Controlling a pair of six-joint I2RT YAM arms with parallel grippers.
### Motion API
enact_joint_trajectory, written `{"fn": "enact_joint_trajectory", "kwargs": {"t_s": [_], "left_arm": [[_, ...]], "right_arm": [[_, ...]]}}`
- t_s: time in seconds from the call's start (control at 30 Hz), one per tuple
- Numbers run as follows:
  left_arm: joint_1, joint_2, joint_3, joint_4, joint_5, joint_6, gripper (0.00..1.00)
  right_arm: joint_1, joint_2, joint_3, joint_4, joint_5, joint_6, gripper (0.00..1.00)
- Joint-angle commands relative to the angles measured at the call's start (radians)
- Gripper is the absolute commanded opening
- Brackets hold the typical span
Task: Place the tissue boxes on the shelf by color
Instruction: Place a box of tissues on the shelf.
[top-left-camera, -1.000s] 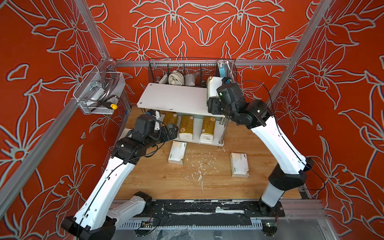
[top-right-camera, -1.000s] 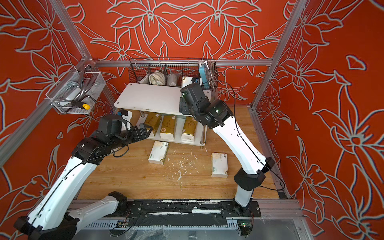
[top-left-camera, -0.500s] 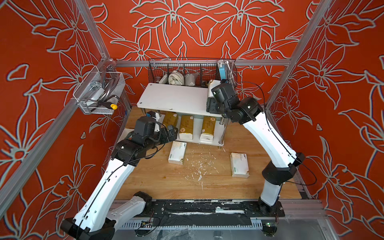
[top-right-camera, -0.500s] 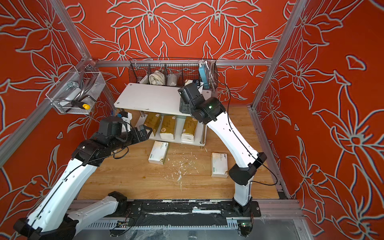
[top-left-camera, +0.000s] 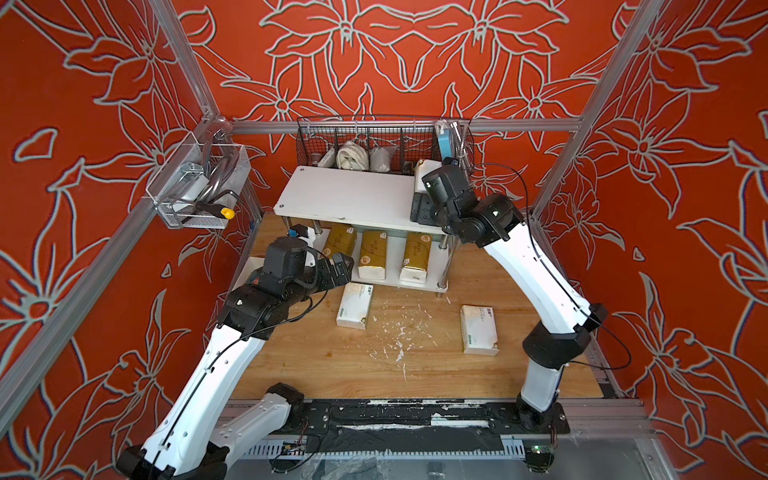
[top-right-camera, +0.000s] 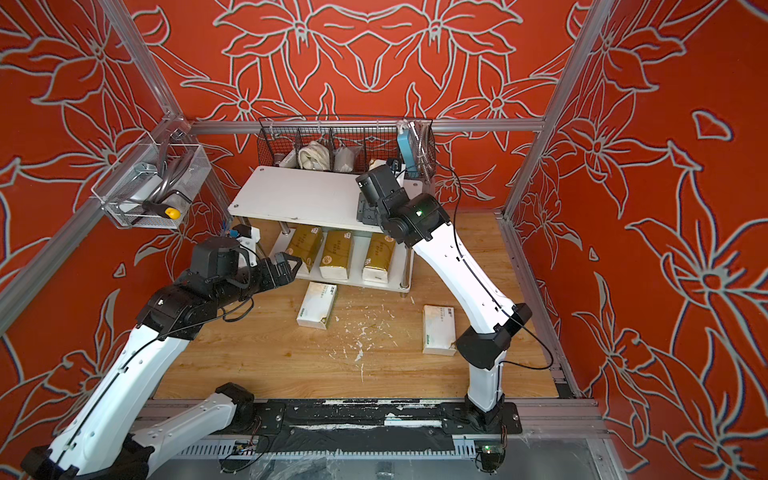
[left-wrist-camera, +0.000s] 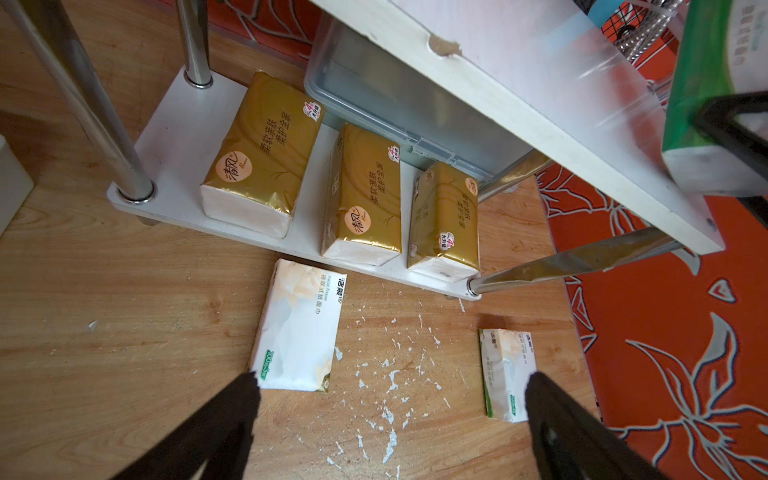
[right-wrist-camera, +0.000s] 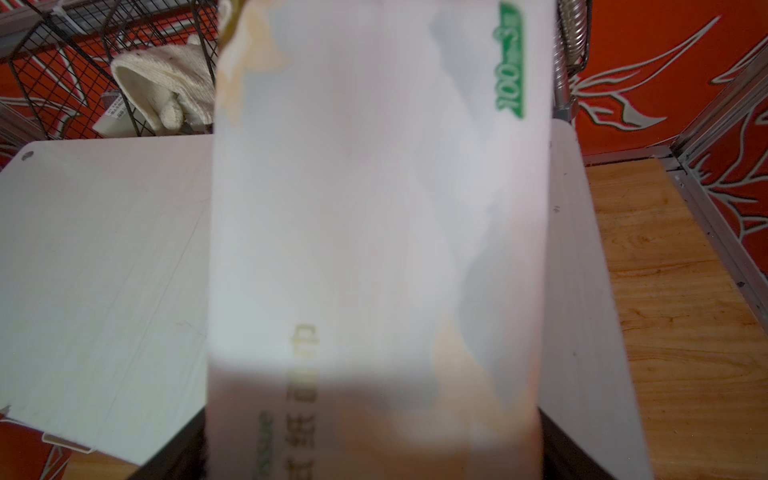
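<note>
Gold tissue boxes (left-wrist-camera: 262, 153) bear pale labels; white tissue boxes (left-wrist-camera: 297, 328) show tan print, green logos. Red walls (top-left-camera: 415, 62) carry grey flowers.

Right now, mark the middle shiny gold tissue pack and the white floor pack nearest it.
Middle shiny gold tissue pack (left-wrist-camera: 365, 187): left wrist view, top face.
White floor pack (left-wrist-camera: 299, 324): left wrist view, top face.

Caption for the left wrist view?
Open left pincer facing two white packs on the table; three gold packs on shelf's lower board.
</note>
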Motion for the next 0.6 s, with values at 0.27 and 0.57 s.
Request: {"fn": "enact_joint_trajectory", "kwargs": {"t_s": [0.27,0.57], "left_arm": [[-0.004,-0.008,-0.010,0.025,-0.007,0.011,0.99],[-0.004,-0.008,-0.009,0.025,-0.008,0.007,0.99]], "right_arm": [[-0.008,-0.001,-0.023,0.015,-0.008,0.025,0.87],[-0.008,-0.016,-0.039,0.028,-0.037,0.038,0.96]]}}
